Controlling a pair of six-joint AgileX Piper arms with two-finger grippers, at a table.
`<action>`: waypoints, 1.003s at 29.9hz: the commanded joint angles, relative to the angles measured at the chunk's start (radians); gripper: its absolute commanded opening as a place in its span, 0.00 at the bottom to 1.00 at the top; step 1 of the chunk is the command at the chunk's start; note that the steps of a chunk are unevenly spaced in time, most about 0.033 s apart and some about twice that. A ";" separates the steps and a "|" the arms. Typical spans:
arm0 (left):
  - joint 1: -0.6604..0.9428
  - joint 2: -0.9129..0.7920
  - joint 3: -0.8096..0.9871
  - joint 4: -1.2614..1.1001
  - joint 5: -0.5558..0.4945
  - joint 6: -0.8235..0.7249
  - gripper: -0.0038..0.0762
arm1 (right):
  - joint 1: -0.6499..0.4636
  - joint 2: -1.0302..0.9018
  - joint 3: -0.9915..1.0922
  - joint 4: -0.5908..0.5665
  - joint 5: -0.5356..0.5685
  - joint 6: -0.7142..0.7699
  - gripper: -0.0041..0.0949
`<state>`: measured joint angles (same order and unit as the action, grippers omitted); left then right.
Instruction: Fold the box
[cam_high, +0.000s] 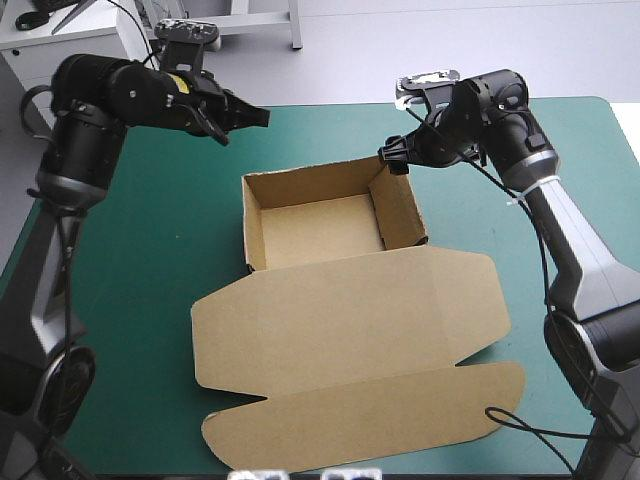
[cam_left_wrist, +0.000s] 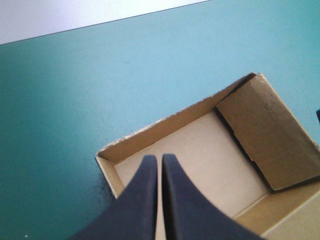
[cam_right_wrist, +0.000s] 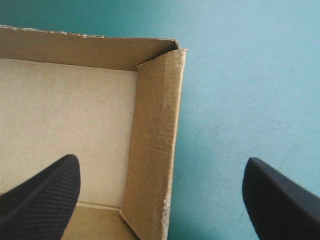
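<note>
The brown box (cam_high: 330, 215) stands mid-table as an open tray with its walls raised. Its lid (cam_high: 350, 340) lies flat toward the table's front edge. My left gripper (cam_high: 258, 116) hangs shut above the cover, just beyond the tray's far left corner. In the left wrist view the shut gripper (cam_left_wrist: 159, 161) points over the tray floor (cam_left_wrist: 205, 155). My right gripper (cam_high: 396, 156) hovers open at the tray's far right corner. In the right wrist view the gripper (cam_right_wrist: 161, 160) straddles the tray's right wall (cam_right_wrist: 155, 130), one finger over the floor and one over the cover, touching nothing.
Bare teal-green cover (cam_high: 140, 260) stretches to the left of the box, and more lies to its right (cam_high: 480, 215). The lid's front flap (cam_high: 370, 410) ends close to the table's front edge.
</note>
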<state>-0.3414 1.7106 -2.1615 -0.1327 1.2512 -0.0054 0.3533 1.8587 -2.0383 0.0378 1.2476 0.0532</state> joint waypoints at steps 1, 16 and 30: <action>0.000 -0.156 0.068 -0.020 0.038 0.027 0.04 | -0.005 -0.073 -0.022 0.014 0.002 -0.010 0.86; 0.000 -0.691 0.789 0.025 -0.022 0.105 0.04 | -0.005 -0.057 0.178 0.009 -0.001 -0.053 0.86; 0.000 -1.133 1.412 -0.042 -0.345 0.105 0.04 | -0.005 0.064 0.199 0.058 0.000 -0.066 0.68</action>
<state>-0.3414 0.6431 -0.7927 -0.1523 1.0045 0.0990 0.3533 1.9591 -1.8178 0.0765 1.2394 0.0000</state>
